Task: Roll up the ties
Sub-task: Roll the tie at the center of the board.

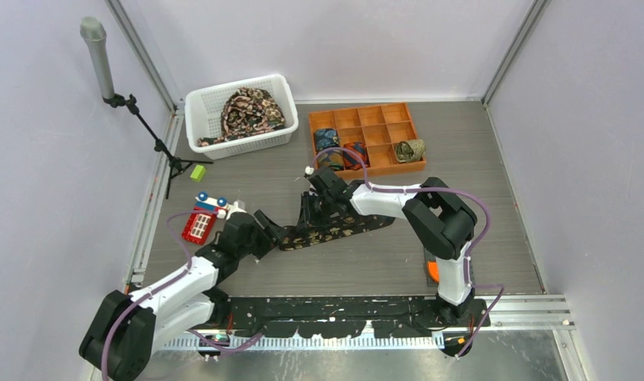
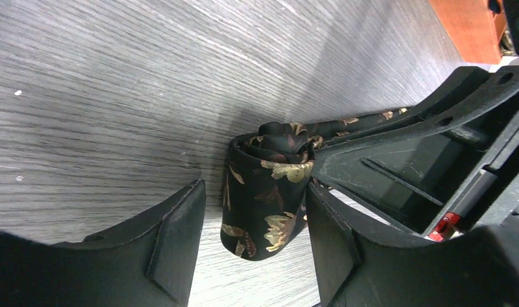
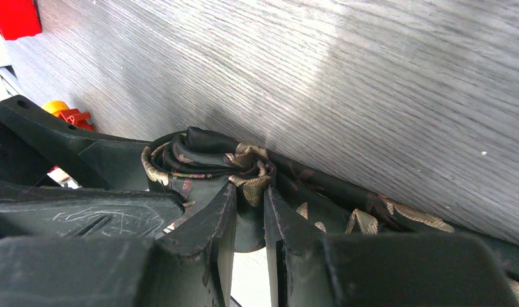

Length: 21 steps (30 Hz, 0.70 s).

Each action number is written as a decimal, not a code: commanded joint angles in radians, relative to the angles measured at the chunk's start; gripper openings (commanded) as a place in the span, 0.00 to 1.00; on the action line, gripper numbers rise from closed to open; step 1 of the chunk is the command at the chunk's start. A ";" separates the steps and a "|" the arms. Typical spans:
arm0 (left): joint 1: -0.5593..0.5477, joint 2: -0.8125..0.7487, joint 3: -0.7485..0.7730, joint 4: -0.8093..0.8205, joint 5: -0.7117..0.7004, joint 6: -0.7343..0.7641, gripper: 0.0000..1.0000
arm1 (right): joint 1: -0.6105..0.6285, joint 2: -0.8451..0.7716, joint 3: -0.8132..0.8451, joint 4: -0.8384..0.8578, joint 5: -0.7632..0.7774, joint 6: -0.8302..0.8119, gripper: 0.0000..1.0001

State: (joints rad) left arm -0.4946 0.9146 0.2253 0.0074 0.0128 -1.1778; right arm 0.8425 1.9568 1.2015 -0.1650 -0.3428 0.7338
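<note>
Right wrist view alone shows right gripper (image 3: 249, 195) pinching tie (image 3: 199, 150)

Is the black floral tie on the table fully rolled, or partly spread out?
Partly rolled. One end forms a coil pinched by the right gripper; the rest of the tie lies flat across the table.

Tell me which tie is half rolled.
The black floral tie on the table, pinched in the right gripper; the rest sit in the basket or tray.
</note>
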 commanded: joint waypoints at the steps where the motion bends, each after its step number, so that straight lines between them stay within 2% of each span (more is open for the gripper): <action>1: 0.011 0.039 -0.008 0.069 0.010 -0.014 0.59 | 0.009 -0.010 -0.028 -0.058 0.035 -0.022 0.26; 16: 0.014 0.173 -0.031 0.180 0.019 -0.013 0.54 | 0.008 -0.012 -0.032 -0.058 0.036 -0.025 0.25; 21: 0.014 0.188 -0.040 0.195 0.012 -0.009 0.45 | 0.008 -0.010 -0.034 -0.057 0.036 -0.025 0.25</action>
State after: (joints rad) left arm -0.4839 1.0782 0.2153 0.1993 0.0463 -1.1980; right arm 0.8421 1.9564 1.2003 -0.1638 -0.3424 0.7334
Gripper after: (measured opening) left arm 0.485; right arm 0.254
